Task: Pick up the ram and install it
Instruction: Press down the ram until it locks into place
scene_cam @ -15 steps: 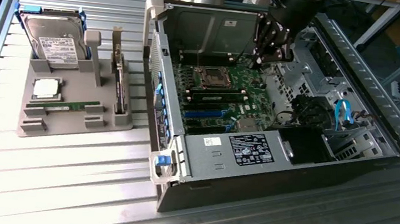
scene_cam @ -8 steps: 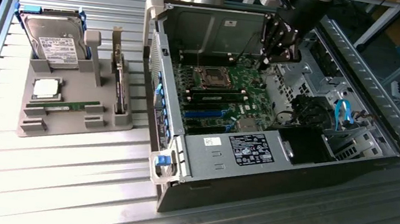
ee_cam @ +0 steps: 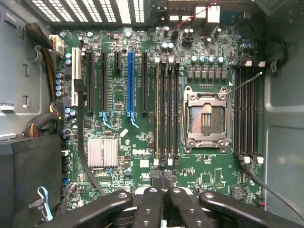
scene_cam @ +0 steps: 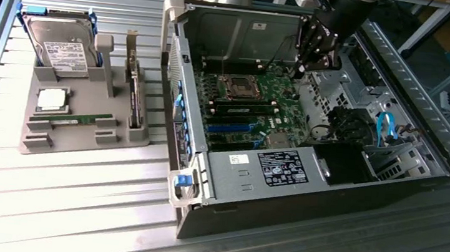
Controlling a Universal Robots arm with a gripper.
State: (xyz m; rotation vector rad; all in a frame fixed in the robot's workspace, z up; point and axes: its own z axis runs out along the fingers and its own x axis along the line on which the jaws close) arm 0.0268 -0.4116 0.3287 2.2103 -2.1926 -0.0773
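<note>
End effector (ee_cam: 164, 197) closed and empty above the motherboard (ee_cam: 142, 118) inside the open computer case (scene_cam: 310, 191), ram (scene_cam: 70, 120) resting in the grey holder (scene_cam: 81, 142) on the worktop (scene_cam: 49, 208)

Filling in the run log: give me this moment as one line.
gripper: shut, empty, above motherboard inside open case | ram: in grey holder, not yet picked | CPU socket: empty

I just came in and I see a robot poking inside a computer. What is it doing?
The robot arm is working on an open computer case. Its claw is shut and hangs above the green motherboard, near the empty processor socket. It isn't holding anything. The ram it has to put in lies on the grey parts tray beside the case, next to a hard drive and a processor chip.
</note>
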